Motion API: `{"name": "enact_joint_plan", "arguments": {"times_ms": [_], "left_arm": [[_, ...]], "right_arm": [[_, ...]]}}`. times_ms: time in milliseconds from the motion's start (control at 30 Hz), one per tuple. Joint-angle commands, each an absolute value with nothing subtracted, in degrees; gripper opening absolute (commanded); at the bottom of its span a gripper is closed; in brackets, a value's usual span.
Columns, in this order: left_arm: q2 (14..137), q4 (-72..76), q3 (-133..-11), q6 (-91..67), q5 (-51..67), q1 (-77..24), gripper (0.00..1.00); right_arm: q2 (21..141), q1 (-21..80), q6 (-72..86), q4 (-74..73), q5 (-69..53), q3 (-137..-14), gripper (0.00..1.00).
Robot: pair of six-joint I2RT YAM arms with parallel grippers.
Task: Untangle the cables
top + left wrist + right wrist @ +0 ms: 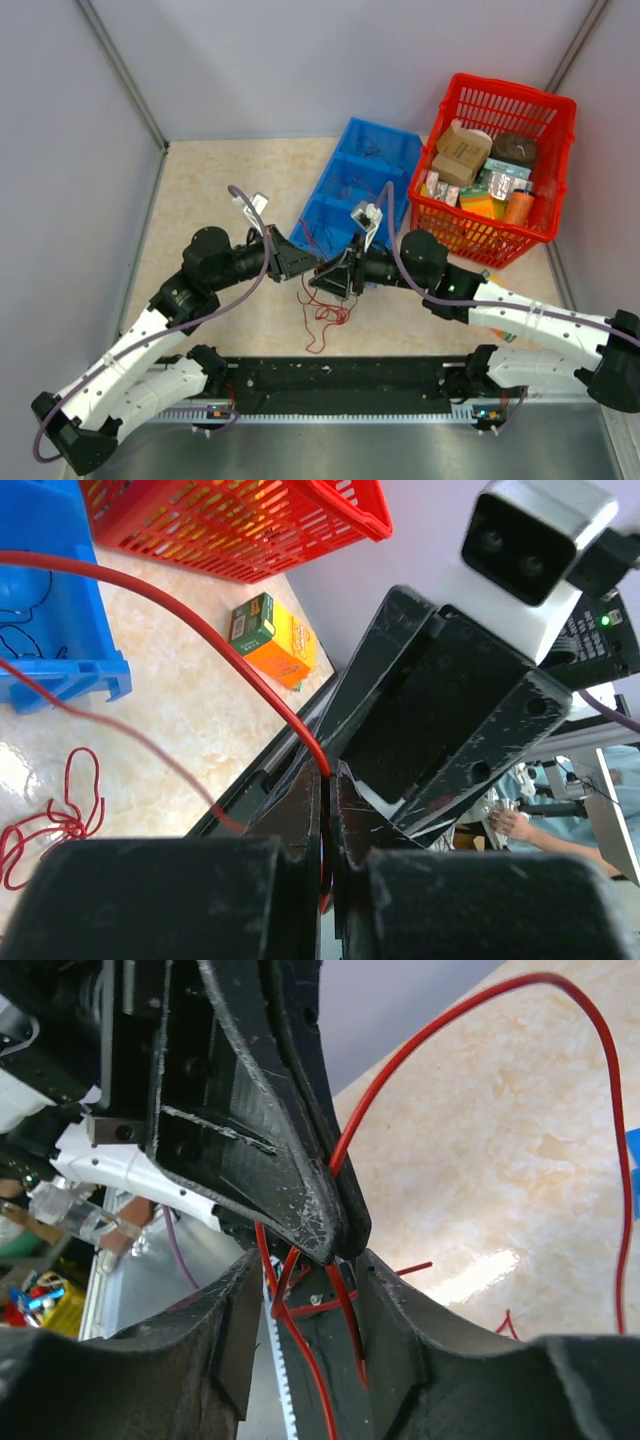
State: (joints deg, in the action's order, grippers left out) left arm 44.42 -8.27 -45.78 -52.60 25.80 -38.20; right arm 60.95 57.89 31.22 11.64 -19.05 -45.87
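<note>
High above the table (210, 190), just before the blue bin (330, 168), your left gripper (327, 780) pinches the red cable (200, 628). Your right gripper (310, 1265) stands part open, with that cable's strands passing between its fingers.

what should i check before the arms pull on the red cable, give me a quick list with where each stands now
1. Grip of the left gripper on the red cable: ok, its fingers are closed on it.
2. Grip of the right gripper: not ok, its fingers stand apart and red strands run loose between them.
3. Room between the two grippers: not ok, the left tip sits at the mouth of the right fingers.
4. State of the red tangle: not ok, it lies as a knotted heap on the table below the grippers.
5. Whether the dark cables in the blue bin are free of the red one: cannot tell.
</note>
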Motion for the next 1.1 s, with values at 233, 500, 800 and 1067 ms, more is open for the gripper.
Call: {"name": "enact_joint_plan", "arguments": {"times_ms": [233, 500, 800, 1067], "left_arm": [[40.1, -9.9, -47.4, -50.7, 18.5, -38.1, 0.00], [30.6, -17.7, -50.0, -42.8, 4.8, -38.1, 0.73], [21.4, -26.1, -49.7, -40.3, -6.1, -38.1, 0.81], [22.5, -26.8, -50.4, -40.3, -3.8, -38.1, 0.81]], "right_arm": [[62.6, 62.2, 35.1, 17.5, -10.6, -48.7, 0.00], [60.8, 56.8, 38.3, 16.9, -14.3, -48.8, 0.00], [67.9, 40.2, 34.6, 6.5, -21.9, -62.6, 0.00], [87.1, 30.1, 26.5, -21.1, -29.1, -88.7, 0.00]]}}
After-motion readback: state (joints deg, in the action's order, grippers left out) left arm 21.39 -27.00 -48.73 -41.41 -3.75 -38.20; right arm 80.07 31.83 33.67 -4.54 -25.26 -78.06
